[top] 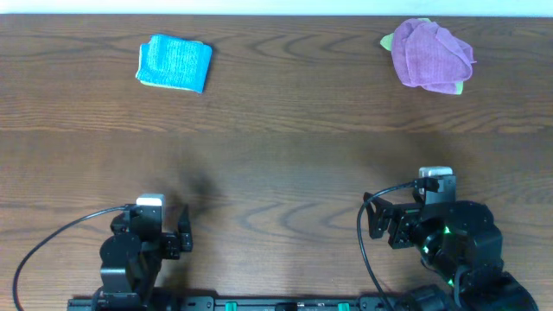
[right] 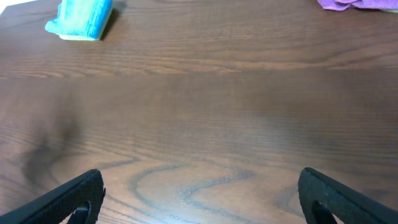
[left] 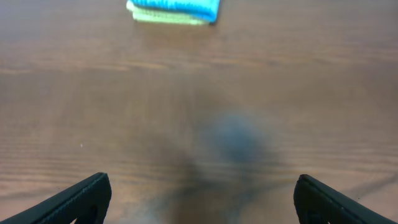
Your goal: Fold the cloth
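A purple cloth point(top: 431, 55) lies crumpled at the far right of the table, over a light green cloth whose edges stick out; its edge shows in the right wrist view point(right: 359, 4). A blue cloth point(top: 174, 62) lies folded at the far left on a light green one; it also shows in the left wrist view point(left: 177, 9) and the right wrist view point(right: 82, 17). My left gripper point(left: 199, 202) is open and empty near the front edge. My right gripper point(right: 200, 199) is open and empty near the front right.
The wooden table point(top: 285, 164) spans the whole view. Black cables point(top: 52, 246) loop beside each arm base at the front edge.
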Robot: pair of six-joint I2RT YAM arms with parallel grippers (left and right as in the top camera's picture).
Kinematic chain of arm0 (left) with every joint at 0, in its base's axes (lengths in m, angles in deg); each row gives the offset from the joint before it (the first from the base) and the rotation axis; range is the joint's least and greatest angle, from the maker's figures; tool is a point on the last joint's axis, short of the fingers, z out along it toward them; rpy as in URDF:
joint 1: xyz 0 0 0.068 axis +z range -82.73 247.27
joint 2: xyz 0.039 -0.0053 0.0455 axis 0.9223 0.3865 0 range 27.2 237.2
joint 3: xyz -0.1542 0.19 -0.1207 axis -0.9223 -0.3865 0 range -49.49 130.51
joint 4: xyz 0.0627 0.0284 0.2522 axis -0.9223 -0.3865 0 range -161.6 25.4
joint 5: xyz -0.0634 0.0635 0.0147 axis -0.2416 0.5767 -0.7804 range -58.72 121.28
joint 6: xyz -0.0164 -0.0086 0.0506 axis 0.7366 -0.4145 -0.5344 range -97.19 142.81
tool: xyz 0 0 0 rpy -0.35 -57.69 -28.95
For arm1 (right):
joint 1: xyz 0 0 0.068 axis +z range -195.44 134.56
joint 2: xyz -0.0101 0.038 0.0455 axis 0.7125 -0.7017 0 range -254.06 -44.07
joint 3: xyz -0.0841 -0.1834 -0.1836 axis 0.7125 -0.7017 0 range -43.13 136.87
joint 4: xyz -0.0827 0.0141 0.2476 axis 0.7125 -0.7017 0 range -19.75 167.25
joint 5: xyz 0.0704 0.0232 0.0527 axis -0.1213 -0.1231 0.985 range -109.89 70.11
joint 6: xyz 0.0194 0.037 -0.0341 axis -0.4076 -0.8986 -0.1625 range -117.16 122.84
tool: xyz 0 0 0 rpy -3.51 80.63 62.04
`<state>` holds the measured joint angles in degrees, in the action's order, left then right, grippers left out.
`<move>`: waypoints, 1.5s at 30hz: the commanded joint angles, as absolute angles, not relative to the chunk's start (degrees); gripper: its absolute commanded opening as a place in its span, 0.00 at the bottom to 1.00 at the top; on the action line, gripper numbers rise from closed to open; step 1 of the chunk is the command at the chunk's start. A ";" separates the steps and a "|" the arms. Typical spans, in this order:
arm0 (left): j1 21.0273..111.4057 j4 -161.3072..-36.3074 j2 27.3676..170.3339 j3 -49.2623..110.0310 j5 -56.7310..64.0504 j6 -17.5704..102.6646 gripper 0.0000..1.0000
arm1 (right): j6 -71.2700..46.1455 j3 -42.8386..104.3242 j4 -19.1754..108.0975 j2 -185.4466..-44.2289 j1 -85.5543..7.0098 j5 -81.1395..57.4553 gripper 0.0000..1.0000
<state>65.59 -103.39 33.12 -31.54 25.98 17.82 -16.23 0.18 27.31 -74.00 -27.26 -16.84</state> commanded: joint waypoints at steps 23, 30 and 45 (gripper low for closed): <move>64.22 -110.66 27.41 -35.36 30.22 16.37 0.95 | -17.09 0.02 27.27 -73.80 -27.85 -16.62 0.99; 64.22 -110.73 27.41 -35.36 30.22 16.37 0.95 | -17.09 0.02 27.27 -73.80 -27.85 -16.62 0.99; 64.22 -110.73 27.41 -35.36 30.22 16.37 0.95 | -17.06 0.02 27.27 -73.80 -27.85 -16.64 0.99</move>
